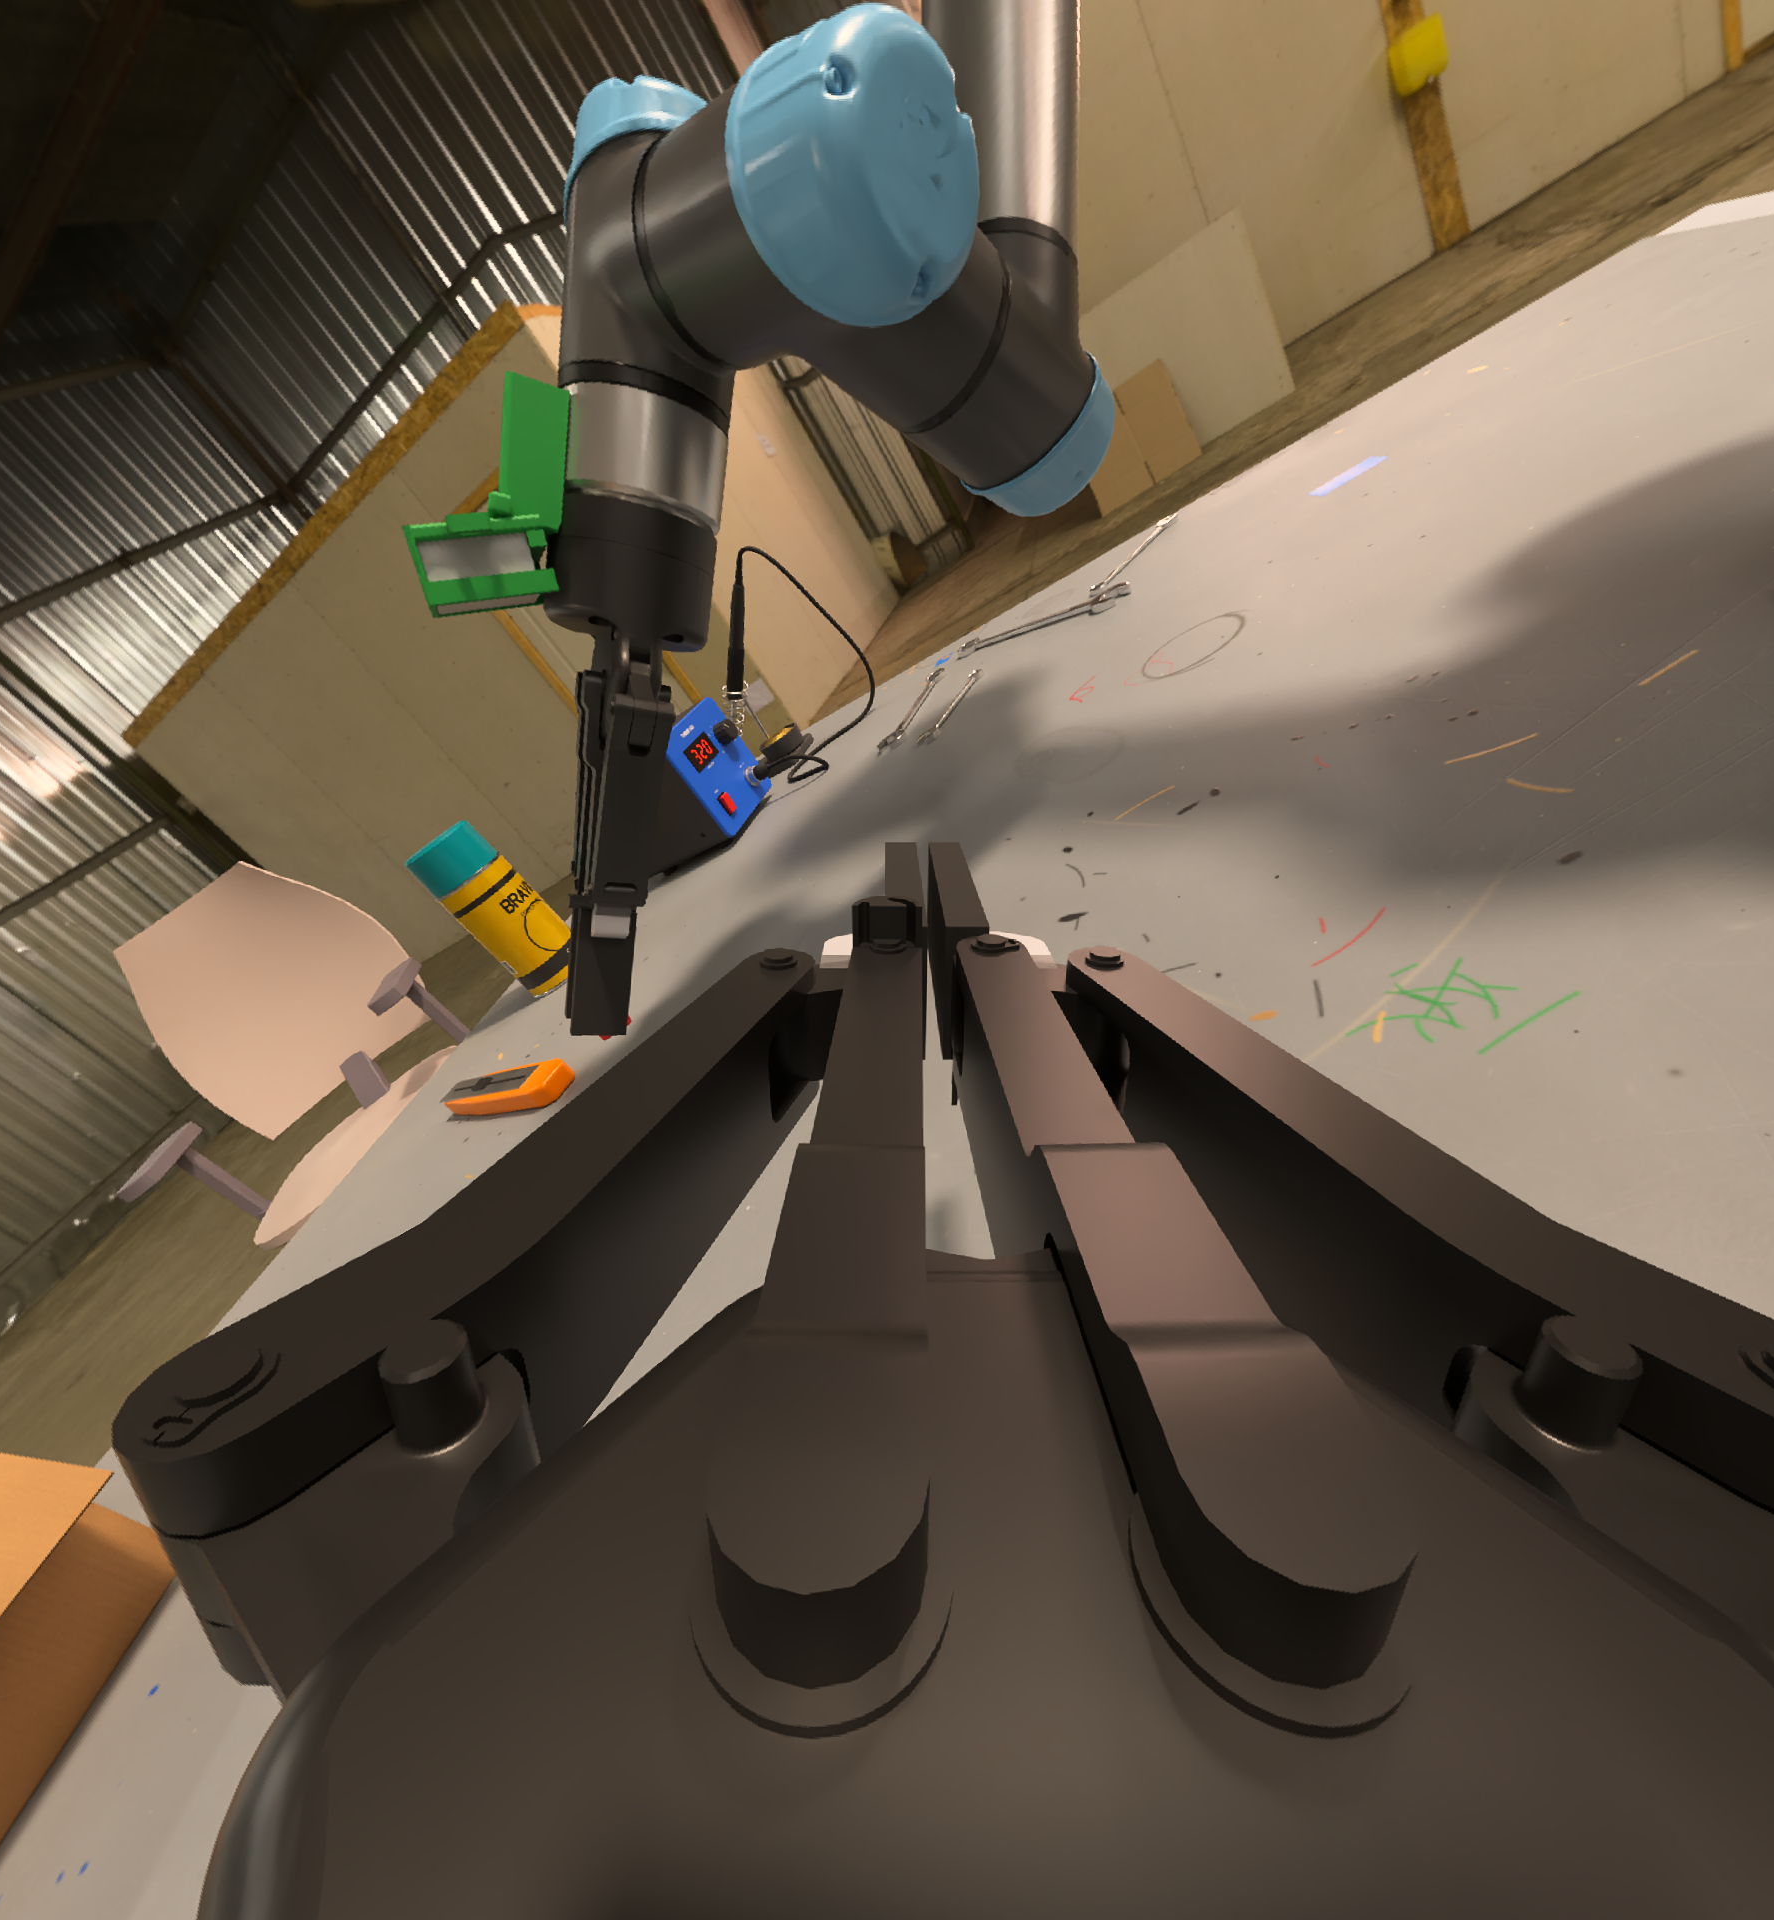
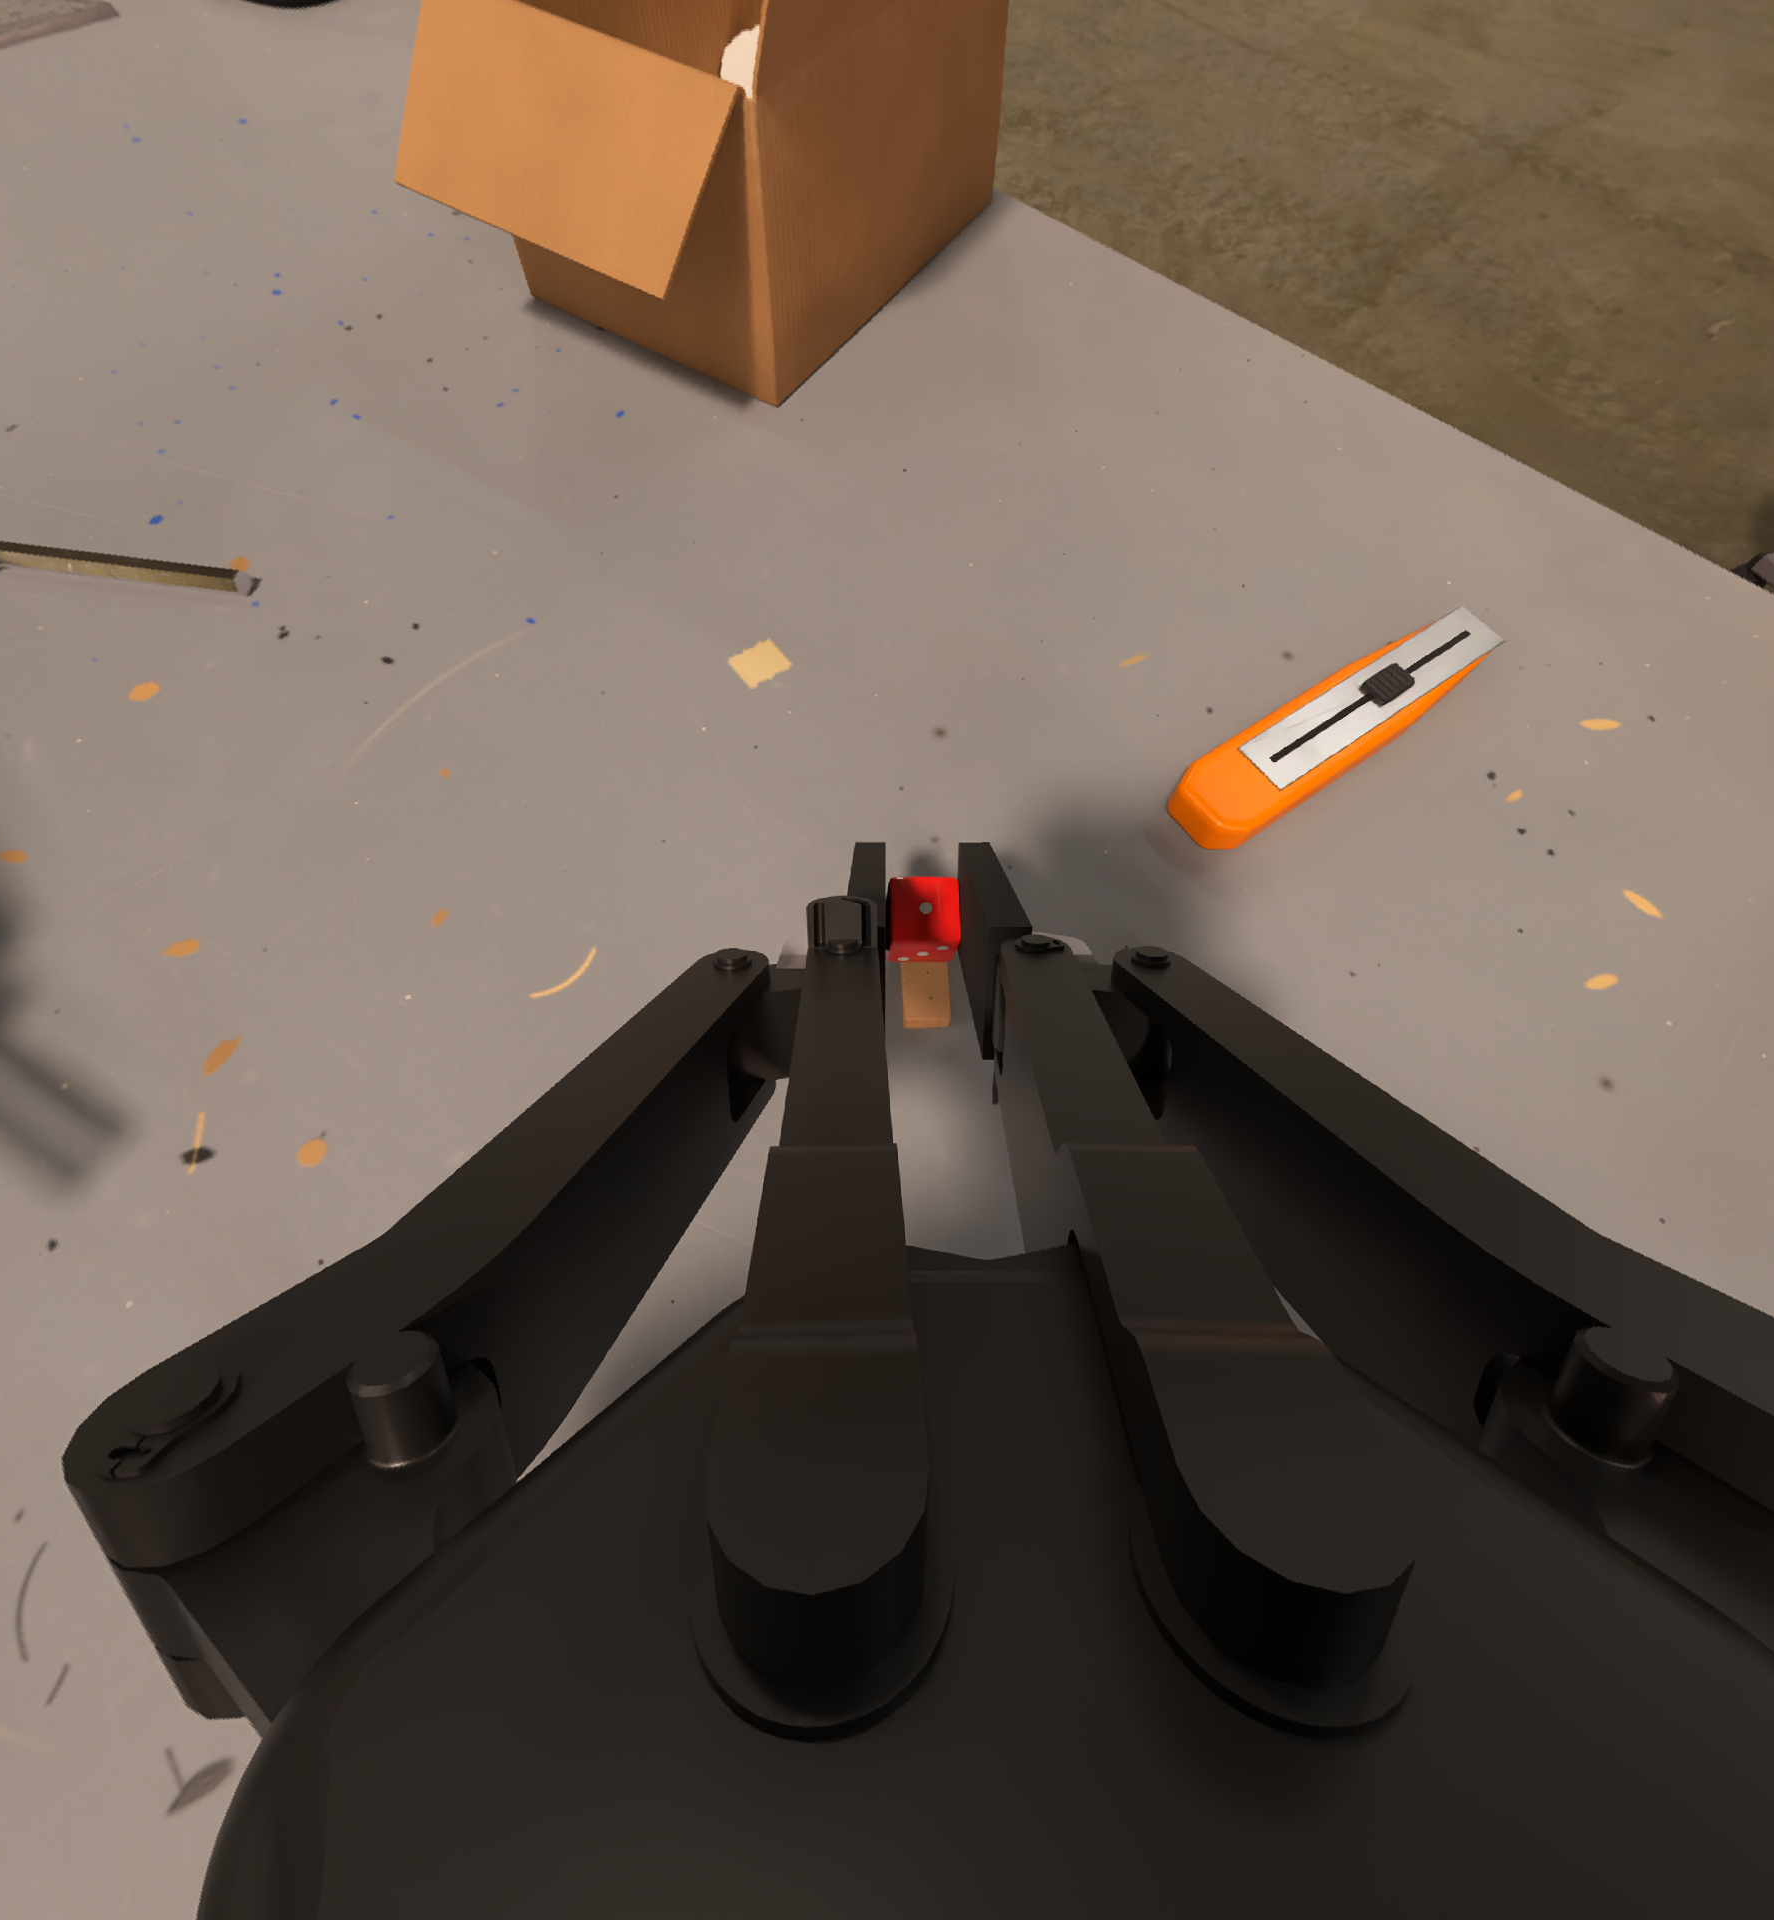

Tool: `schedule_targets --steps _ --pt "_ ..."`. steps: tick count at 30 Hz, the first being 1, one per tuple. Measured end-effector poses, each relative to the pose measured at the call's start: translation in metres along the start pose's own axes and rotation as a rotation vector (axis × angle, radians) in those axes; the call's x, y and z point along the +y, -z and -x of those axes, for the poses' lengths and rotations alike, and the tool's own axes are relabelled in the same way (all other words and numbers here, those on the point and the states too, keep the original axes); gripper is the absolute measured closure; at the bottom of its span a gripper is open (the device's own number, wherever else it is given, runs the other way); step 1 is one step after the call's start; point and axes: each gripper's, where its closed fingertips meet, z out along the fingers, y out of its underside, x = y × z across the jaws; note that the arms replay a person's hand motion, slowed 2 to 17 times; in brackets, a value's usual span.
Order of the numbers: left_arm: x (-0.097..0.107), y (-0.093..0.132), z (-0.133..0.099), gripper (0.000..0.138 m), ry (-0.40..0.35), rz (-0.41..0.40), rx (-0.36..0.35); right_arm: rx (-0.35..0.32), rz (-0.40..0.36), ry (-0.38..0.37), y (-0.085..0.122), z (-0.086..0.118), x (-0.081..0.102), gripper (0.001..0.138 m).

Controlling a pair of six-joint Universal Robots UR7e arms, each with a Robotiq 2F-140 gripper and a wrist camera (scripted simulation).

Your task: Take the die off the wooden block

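Left wrist view: we find the left gripper (image 1: 922, 883) clenched on nothing, its fingertips nearly touching above the grey table (image 1: 1382, 831). Farther off, the right gripper (image 1: 600, 997) points down at the table near its edge, with a sliver of red showing at its tips. Just beside it lies an orange utility knife (image 1: 509, 1086). Behind stand a yellow spray can (image 1: 493, 904) with a teal cap and a blue soldering station (image 1: 717, 764). Several wrenches (image 1: 1044, 623) lie close together, farther along the table. A pale chair (image 1: 249, 997) stands off the table's edge.

Right wrist view: we note the red die (image 2: 924, 916) sitting on the wooden block (image 2: 927, 995), which stands upright on the table (image 2: 550, 831). The right gripper (image 2: 922, 883) brackets the die, one finger on each side; its jaws are drawn in close, but we cannot tell whether they press the die. The utility knife (image 2: 1330, 727) lies to the right, a hex key (image 2: 93, 571) to the left, and a cardboard box (image 2: 706, 177) beyond.
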Motion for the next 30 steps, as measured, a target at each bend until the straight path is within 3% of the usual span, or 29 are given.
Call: schedule_targets --steps 30 --pt "0.000 0.004 0.018 0.134 0.094 -0.014 -0.069 -0.107 -0.150 -0.064 0.050 0.033 -0.021 0.120"
